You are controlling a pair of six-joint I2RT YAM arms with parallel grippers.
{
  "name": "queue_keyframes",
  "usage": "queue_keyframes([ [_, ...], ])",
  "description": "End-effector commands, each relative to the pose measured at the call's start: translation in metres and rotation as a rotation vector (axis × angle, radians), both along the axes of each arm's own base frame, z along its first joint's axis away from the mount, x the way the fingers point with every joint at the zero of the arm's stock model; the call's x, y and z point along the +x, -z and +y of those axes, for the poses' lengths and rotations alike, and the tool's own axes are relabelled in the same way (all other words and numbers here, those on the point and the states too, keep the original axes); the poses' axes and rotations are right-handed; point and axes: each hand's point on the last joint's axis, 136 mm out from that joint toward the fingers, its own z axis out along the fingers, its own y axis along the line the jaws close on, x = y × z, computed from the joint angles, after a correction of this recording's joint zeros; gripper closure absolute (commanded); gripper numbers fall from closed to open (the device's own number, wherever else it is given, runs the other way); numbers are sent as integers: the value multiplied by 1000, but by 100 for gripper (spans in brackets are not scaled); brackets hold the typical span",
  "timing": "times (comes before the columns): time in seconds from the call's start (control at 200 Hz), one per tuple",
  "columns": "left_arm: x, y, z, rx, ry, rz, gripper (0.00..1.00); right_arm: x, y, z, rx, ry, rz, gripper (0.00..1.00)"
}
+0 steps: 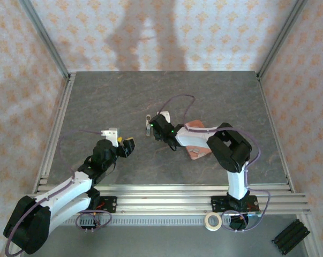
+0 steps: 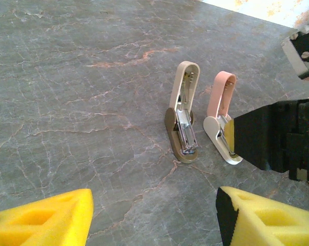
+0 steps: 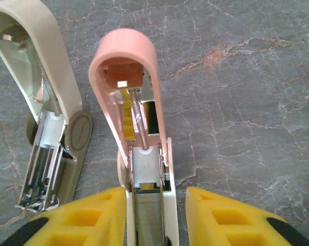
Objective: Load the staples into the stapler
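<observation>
Two yellow fingers of the right gripper [image 3: 155, 192] are seen nearest, set one on each side of the pink stapler [image 3: 139, 154] at its white base. The jaws are parted: one finger is pressed to the base wall, and a sliver of the surface [image 3: 246, 102] shows beside the other. If the jaws are closed off-centre like this, the light stapler may be twisted or skidded. Its raised lid could also be tipped shut onto the channel. Between the fingers the silvery channel runs away to the white pusher and spring; whether staples already lie in it cannot be told. Just beside it, a beige stapler [image 3: 57, 87] lies open too, close enough to be knocked or mistaken for the target. From the other side, the left gripper [image 2: 154, 205] is held partly open and empty, raised over the surface and well short of both staplers. A collision with the right gripper could be caused by any advance, as little room is offered there. Farthest from the work, a salmon tray [image 1: 204, 151] lies under the right arm; whether there are staples on it can't be made out at this size.
</observation>
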Motion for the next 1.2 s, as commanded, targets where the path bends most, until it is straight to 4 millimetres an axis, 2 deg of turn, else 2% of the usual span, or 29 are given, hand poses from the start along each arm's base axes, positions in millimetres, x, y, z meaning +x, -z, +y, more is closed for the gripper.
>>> queue_keyframes([
  [0.0, 6, -12, 2, -12, -17, -36, 34, 3, -41, 2, 44, -5, -57, 62],
  [0.135, 5, -12, 2, -13, -16, -35, 34, 2, -58, -1, 81, -3, -67, 61],
  [0.305, 5, -12, 1, -18, -13, -32, 34, 1, -65, -12, 155, 24, -24, 61],
  [0.43, 6, -13, 0, -27, -11, -31, 34, 1, -67, -27, 188, 52, 31, 62],
  [0.525, 7, -13, -2, -30, -6, -23, 35, 0, -68, -53, 177, 111, 74, 62],
  [0.716, 15, -13, -18, -22, 53, 30, 36, -9, -53, -119, 84, 238, 210, 63],
  [0.826, 19, -10, -25, -42, 61, 36, 36, -17, -40, -148, 20, 275, 290, 63],
  [1.026, 21, -6, -34, -43, 76, 49, 37, -28, -14, -179, -73, 331, 413, 64],
  [1.196, 21, -6, -35, -35, 73, 46, 37, -32, -4, -198, -124, 391, 431, 67],
])
